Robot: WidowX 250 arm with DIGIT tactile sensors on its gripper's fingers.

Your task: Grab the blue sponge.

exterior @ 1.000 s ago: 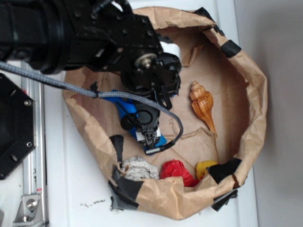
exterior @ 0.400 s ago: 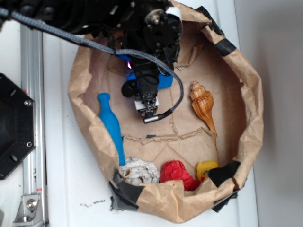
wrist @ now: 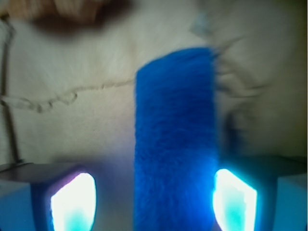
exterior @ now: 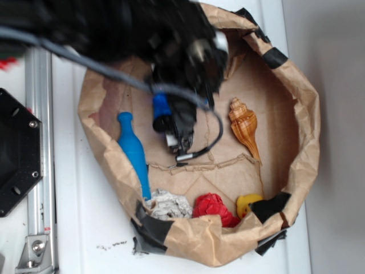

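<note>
1 blue sponge [wrist: 174,144] between hand [wrist: 154,199] fingers

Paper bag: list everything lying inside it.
Inside the paper bag: a blue bottle, a brown shell, a crumpled whitish wad, a red object and something yellow, partly hidden. The gripper covers the middle; the exterior view shows only a bit of the blue sponge.

Blue sponge [wrist: 174,144]: saturated blue, fuzzy texture. Bottle [exterior: 133,153]: glossy blue. Paper bag [exterior: 296,85]: brown with black tape patches. Shell [exterior: 243,127]: orange-brown, striped. Crumpled items: white-grey [exterior: 165,205], red [exterior: 212,208], yellow [exterior: 247,203]. Arm [exterior: 114,28]: black
</note>
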